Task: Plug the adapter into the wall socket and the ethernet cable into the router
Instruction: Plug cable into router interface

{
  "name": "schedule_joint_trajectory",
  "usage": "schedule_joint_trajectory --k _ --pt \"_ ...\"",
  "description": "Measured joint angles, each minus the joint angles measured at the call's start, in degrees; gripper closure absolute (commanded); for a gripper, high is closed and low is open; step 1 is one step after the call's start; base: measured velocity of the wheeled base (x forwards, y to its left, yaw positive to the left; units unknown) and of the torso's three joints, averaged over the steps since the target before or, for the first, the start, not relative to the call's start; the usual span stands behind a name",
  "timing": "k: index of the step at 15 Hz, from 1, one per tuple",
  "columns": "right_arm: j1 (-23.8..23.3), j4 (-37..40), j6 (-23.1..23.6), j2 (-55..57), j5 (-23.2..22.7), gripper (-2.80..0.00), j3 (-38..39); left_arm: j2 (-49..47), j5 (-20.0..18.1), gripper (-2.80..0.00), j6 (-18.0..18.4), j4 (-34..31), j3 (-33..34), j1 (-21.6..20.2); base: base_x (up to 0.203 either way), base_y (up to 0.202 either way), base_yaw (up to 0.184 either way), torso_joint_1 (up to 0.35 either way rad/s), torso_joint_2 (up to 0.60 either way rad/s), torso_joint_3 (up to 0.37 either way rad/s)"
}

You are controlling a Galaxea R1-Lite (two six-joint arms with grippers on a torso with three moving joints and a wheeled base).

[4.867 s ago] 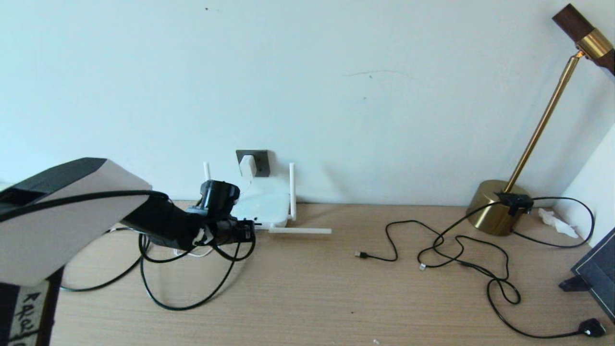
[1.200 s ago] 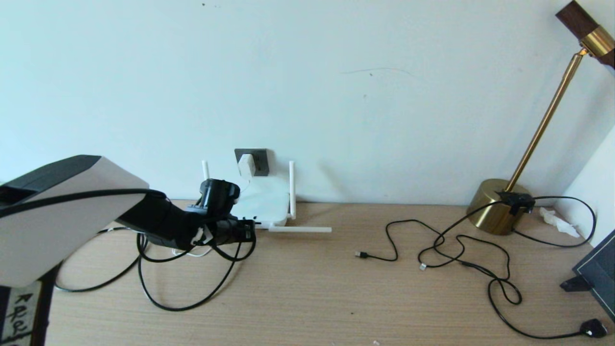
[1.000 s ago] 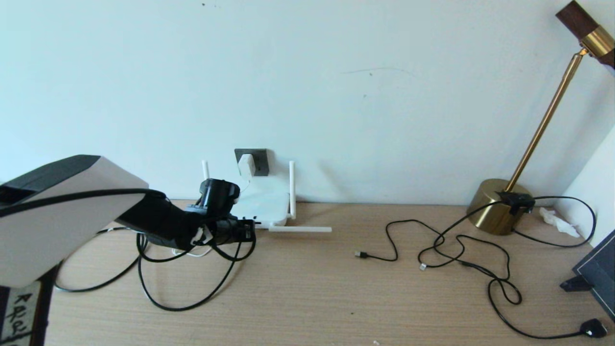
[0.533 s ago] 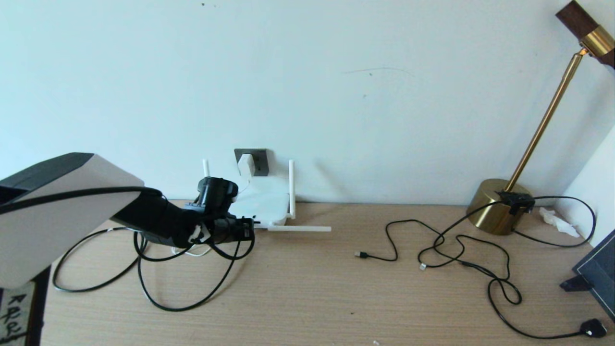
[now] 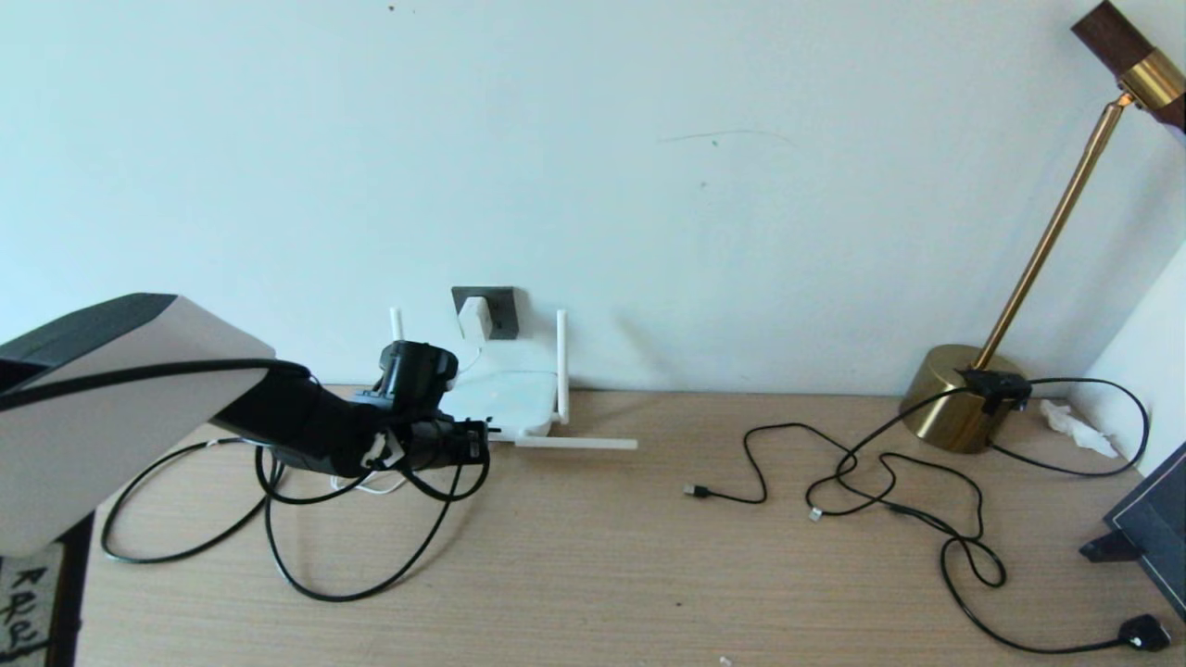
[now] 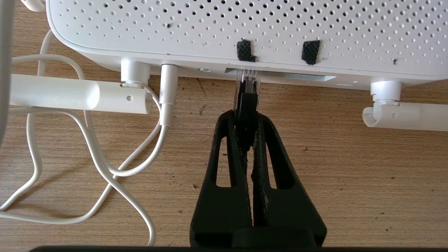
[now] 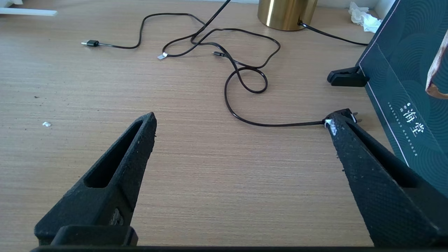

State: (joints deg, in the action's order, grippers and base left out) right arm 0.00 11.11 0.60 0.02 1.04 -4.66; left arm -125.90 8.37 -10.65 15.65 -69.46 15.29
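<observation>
Matt wood-grain table, glossy brass lamp base, white perforated plastic router (smooth)

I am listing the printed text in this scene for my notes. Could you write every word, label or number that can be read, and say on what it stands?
"海堂": pale characters on the dark teal box, right wrist view; the small line of print beside them is too small to read.
Black handwritten marks on the white strip at the lower left of the head view: not legible.
Router: no readable print.
</observation>
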Motion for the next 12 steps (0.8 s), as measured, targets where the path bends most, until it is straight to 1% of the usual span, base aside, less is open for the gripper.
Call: schedule_joint_trajectory --k 12 --pt "0.0 0.0 0.0 0.0 0.01 -2.8 0.0 -0.26 0.0 0.0 -0.04 0.13 -0.02 0.0 0.0 0.0 0.0 0.0 0.0 0.0"
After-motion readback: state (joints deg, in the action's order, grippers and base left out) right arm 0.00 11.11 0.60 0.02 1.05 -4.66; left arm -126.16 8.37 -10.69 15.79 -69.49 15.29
